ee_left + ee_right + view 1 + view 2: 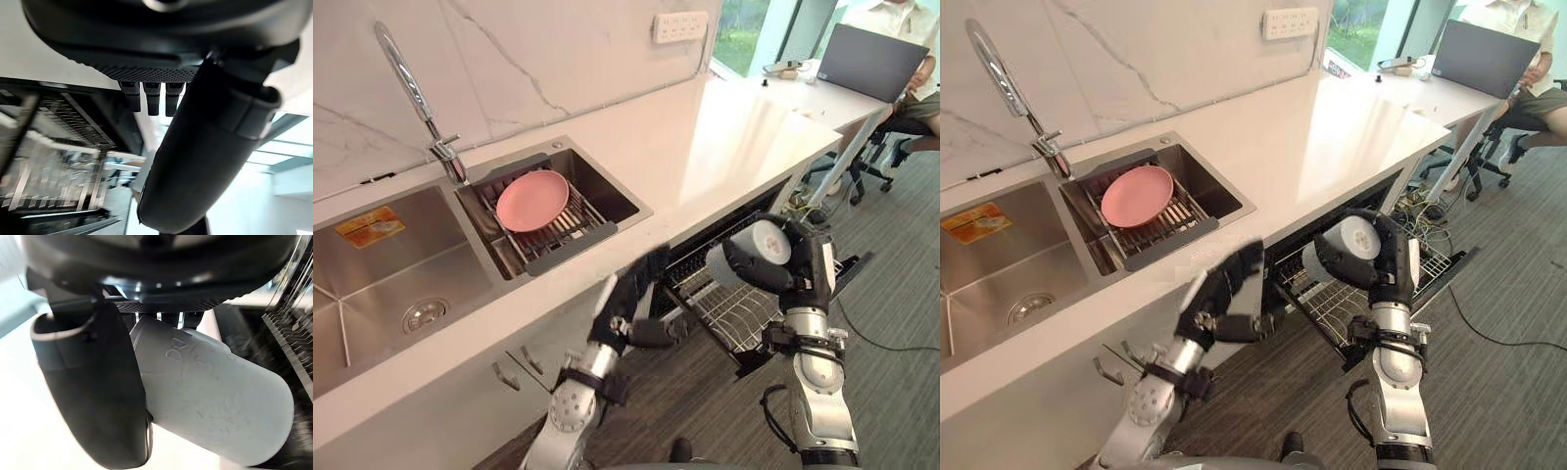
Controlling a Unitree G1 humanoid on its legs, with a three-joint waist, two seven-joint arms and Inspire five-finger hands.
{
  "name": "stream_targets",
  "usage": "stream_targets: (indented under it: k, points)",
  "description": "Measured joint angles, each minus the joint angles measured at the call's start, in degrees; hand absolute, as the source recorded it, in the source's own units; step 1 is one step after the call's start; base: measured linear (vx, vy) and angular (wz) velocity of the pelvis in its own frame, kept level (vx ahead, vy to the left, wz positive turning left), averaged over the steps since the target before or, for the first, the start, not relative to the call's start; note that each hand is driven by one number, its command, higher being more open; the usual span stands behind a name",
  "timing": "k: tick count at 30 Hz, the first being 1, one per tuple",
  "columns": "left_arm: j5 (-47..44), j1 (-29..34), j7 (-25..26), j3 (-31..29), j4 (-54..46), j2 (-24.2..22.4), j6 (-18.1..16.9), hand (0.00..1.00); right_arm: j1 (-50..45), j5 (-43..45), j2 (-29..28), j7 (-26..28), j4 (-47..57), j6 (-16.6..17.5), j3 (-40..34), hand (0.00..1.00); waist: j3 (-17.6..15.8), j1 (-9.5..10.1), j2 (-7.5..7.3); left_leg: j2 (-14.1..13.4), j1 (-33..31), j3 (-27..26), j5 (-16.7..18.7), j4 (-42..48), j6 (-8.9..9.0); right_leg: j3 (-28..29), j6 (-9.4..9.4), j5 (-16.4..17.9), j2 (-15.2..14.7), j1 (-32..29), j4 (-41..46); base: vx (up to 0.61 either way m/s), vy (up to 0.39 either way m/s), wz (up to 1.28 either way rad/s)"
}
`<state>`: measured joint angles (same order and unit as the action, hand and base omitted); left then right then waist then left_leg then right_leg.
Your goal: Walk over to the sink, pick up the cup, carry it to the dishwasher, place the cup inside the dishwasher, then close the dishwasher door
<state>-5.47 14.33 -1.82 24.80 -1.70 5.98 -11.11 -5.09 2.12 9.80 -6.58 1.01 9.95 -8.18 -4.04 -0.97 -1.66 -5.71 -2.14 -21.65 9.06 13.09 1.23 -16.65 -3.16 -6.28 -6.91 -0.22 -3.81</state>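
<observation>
The carry is all but done and the placing step is in hand: the robot's right hand [800, 262] has its fingers and thumb clamped round the white cylindrical plastic cup [210, 401], held on its side in the air at about 3 o'clock in the head views, just above the pulled-out silver wire rack [729, 311] of the open dishwasher under the white stone counter [724, 147]. By the look of it, the next move calls for lowering the cup into the rack, letting go, then swinging up the dark dishwasher door [855, 262]. No dishes can be made out in the rack. The left hand [636, 294], at 6 o'clock, has loose, parted fingers and holds nothing. In the steel sink [372, 264] at 9 o'clock, the smaller basin holds a dark drainer [570, 238] with a round pink plate [532, 200] lying on it
</observation>
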Motion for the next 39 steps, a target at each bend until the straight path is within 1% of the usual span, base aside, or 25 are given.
stream_targets:
  k: [2,5,6,7,9,11,13,16,18,21,22,24,25,28,30,34,35,37,39]
  points:
    - [1.03,2.1,-0.96,-0.65,4.28,0.48,1.02,0.9,-0.08,-3.64,0.8,-0.52,-3.34,-1.53,-0.36,0.3,-0.02,-0.01,-0.02,0.02,-0.7,0.6,0.0,0.12,0.0,-0.66,-0.02,-0.01,0.02,-0.18,-0.18,0.01,0.002,0.11]
    - [1.21,4.79,-1.01,-3.18,5.3,0.8,1.44,0.9,-0.07,-7.69,1.57,-1.5,-4.99,-2.9,-0.44,0.3,-0.1,0.16,-0.05,0.03,-2.03,1.25,0.0,0.67,-0.01,-1.26,-0.05,-0.05,-0.03,-0.85,-0.21,-0.01,0.006,0.11]
    - [1.21,4.97,-0.94,-3.64,5.68,0.8,1.43,0.9,-0.09,-8.66,1.6,-1.74,-5.15,-3.07,-0.52,0.3,-0.11,0.16,-0.05,0.03,-2.26,1.44,0.01,0.86,-0.02,-1.46,-0.05,-0.05,-0.03,-0.87,-0.21,-0.03,0.008,0.16]
    - [1.21,4.95,-0.72,-5.3,6.97,0.79,1.43,0.9,-0.08,-10.78,1.8,-2.59,-5.35,-3.36,-0.57,0.3,-0.18,0.15,-0.07,0.03,-2.71,1.92,0.03,1.23,-0.06,-1.98,-0.05,-0.05,-0.07,-0.88,-0.2,-0.04,0.008,0.2]
    - [1.21,4.76,-0.27,-7.33,8.48,0.82,1.42,0.9,0.08,-12.85,2.3,-3.66,-5.44,-3.38,-0.97,0.3,-1.14,0.23,-0.12,0.03,-3.34,2.49,0.07,1.95,-0.13,-2.48,-0.04,-0.06,-0.12,-0.95,-0.02,-0.07,0.012,0.18]
    - [1.71,4.42,0.82,-10.52,10.26,0.92,1.36,0.9,2.08,-15.61,3.07,-5.41,-7.97,-3.4,-2.61,0.3,-3.65,0.27,0.02,-0.13,-4.96,3.37,0.11,3.13,-0.42,-3.15,-0.02,-0.06,-0.33,-1.95,0.93,-0.12,0.016,0.16]
    - [2.24,4.1,1.82,-12.22,11.66,1.37,1.24,0.9,4.09,-15.93,4.47,-6.99,-10.61,-3.69,-3.13,0.3,-5.45,0.29,0.24,-0.27,-6.79,3.74,-0.01,4.06,-0.72,-3.43,0.08,-0.22,-0.56,-3.41,1.49,-0.13,0.02,0.11]
    - [2.75,1.95,3.5,-14.81,16.58,2.19,1.1,0.9,8.94,-16.02,7.15,-9.08,-16.27,-4.88,-4.72,0.3,-9.82,0.5,0.89,-0.24,-10.16,4.47,-0.44,5.74,-1.43,-4.0,0.2,-0.66,-1.06,-6.17,2.88,-0.11,0.028,0.11]
    - [3.14,-0.19,4.82,-17.46,20.67,2.06,1.1,0.9,11.87,-15.97,9.64,-9.96,-19.36,-5.98,-5.68,0.3,-13.43,1.16,1.67,-0.13,-12.53,5.08,-0.7,6.83,-1.86,-4.55,0.29,-1.3,-1.27,-7.82,3.11,-0.14,0.037,0.15]
    - [3.11,-1.28,6.1,-19.42,22.29,1.94,1.1,0.9,14.03,-15.79,10.58,-10.35,-21.28,-6.62,-7.07,0.3,-15.17,1.39,2.34,-0.04,-14.25,5.79,-0.96,7.44,-2.19,-5.29,0.35,-1.6,-1.39,-8.93,3.25,-0.06,0.022,0.13]
    - [3.11,-1.89,6.87,-20.31,22.67,1.94,1.1,0.9,15.28,-15.72,11.22,-10.96,-22.5,-6.66,-7.8,0.3,-16.57,1.48,2.71,0.12,-14.47,6.22,-1.13,7.61,-2.37,-5.63,0.35,-1.61,-1.54,-8.97,3.47,-0.06,0.029,0.16]
    - [3.08,-2.17,7.04,-21.81,22.71,1.92,1.01,0.9,16.96,-15.63,12.72,-11.18,-24.27,-6.92,-8.13,0.3,-17.58,1.72,3.11,0.24,-15.66,6.64,-1.25,7.89,-2.53,-6.0,0.34,-1.6,-1.7,-9.88,3.8,-0.04,0.028,0.13]
    - [3.04,-2.46,7.41,-22.56,22.95,1.93,0.85,0.9,18.32,-15.24,13.43,-11.23,-25.05,-6.99,-8.72,0.3,-18.68,1.75,3.31,0.41,-16.05,6.86,-1.41,7.92,-2.68,-6.24,0.34,-1.6,-1.87,-10.2,3.99,-0.04,0.03,0.07]
    - [2.09,-3.33,8.22,-23.9,25.72,1.79,0.7,0.9,20.98,-14.65,15.11,-11.38,-25.27,-7.21,-9.14,0.3,-19.44,1.85,3.72,0.65,-17.92,6.73,-1.62,8.02,-2.99,-6.03,0.34,-1.6,-2.28,-12.45,4.76,-0.03,0.032,0.0]
    - [1.77,-4.12,8.65,-24.63,27.58,1.73,0.7,0.9,22.67,-14.55,15.7,-11.76,-25.35,-7.21,-9.17,0.3,-20.48,1.94,3.76,0.65,-18.2,6.56,-1.66,8.02,-3.05,-5.84,0.34,-1.6,-2.35,-12.89,4.94,-0.02,0.024,-0.05]
    - [0.72,-6.0,9.2,-25.98,31.15,0.69,0.57,0.9,27.13,-14.5,18.14,-12.64,-28.31,-7.23,-9.16,0.3,-21.32,2.7,4.06,0.8,-19.32,6.07,-2.14,7.33,-3.15,-5.36,0.33,-1.62,-2.57,-14.79,5.41,-0.01,0.013,-0.04]
    - [0.29,-6.55,9.25,-26.26,31.82,0.34,0.58,0.9,27.82,-14.51,18.88,-12.79,-28.72,-7.23,-9.16,0.9,-21.55,2.91,4.2,0.94,-19.45,6.02,-2.44,6.92,-3.17,-5.36,0.33,-1.62,-2.66,-15.11,5.42,0.0,0.0,0.0]
    - [-0.55,-7.07,9.29,-26.73,33.25,-0.4,0.34,0.9,29.88,-14.53,19.79,-12.8,-30.13,-7.28,-9.11,0.9,-21.84,3.18,4.52,1.02,-19.52,5.95,-2.72,6.31,-3.11,-5.3,0.35,-1.61,-2.66,-15.56,5.42,0.0,0.0,0.0]
    - [-1.36,-7.06,9.3,-26.72,34.04,-0.56,0.23,0.9,31.18,-14.54,20.05,-12.81,-30.79,-7.28,-8.84,0.9,-21.85,3.17,4.54,0.99,-19.56,5.7,-2.81,6.0,-3.03,-5.08,0.39,-1.58,-2.6,-15.9,5.42,0.01,0.011,-0.06]
